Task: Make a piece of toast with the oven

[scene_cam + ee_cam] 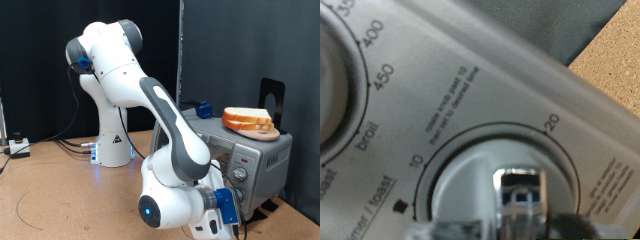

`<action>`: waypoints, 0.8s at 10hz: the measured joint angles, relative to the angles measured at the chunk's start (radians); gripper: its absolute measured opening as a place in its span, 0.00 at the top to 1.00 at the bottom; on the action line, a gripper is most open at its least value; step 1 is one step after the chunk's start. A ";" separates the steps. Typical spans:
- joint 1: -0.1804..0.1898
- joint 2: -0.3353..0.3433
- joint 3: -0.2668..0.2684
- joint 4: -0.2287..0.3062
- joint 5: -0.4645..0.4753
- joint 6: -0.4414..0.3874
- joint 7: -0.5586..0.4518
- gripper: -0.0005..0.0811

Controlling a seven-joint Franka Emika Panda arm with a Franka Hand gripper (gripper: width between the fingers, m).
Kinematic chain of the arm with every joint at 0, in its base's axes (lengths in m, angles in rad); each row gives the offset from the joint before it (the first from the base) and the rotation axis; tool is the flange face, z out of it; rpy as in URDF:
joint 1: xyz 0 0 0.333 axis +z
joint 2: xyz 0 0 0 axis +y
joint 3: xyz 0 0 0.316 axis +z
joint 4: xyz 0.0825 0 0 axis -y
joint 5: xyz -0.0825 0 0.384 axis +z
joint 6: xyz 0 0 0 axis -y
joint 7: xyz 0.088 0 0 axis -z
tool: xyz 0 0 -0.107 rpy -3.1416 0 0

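Oven (255,150) on table (60,190), long axis across exterior view, knob panel facing camera, low at view's right. Silver-grey box; knobs (240,172) partly hidden behind arm's wrist. Bread slices (248,120) on oven top, golden crust, pale face. Blue object (205,108) on oven top, near back edge. Gripper (222,208) pressed up to knob panel; finger spread: slight. Wrist view: timer dial (510,190) close, chrome centre, marks 10, 20; temperature marks 400, 450, broil beside it.

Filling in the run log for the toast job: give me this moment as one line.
tool: at oven front by knobs | wrist view: close on timer knob | bread stack: on oven top | grip state: slightly open
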 joint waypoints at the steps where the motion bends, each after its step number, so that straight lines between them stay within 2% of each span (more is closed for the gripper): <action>1: 0.000 0.000 -0.002 -0.006 -0.002 0.000 0.001 0.84; 2: 0.000 0.000 -0.002 -0.010 -0.002 0.000 0.001 0.61; 3: 0.000 0.000 -0.003 -0.013 -0.002 0.000 0.001 0.61; 4: -0.001 0.000 -0.003 -0.015 -0.002 0.000 0.001 0.38; 5: -0.004 -0.001 -0.003 -0.015 -0.001 -0.003 0.001 0.21; 6: -0.011 -0.008 -0.003 -0.016 0.004 -0.003 0.001 0.21; 7: -0.024 -0.024 -0.005 -0.016 0.004 -0.003 0.027 0.05; 8: -0.036 -0.046 -0.011 -0.016 -0.001 -0.005 0.058 0.05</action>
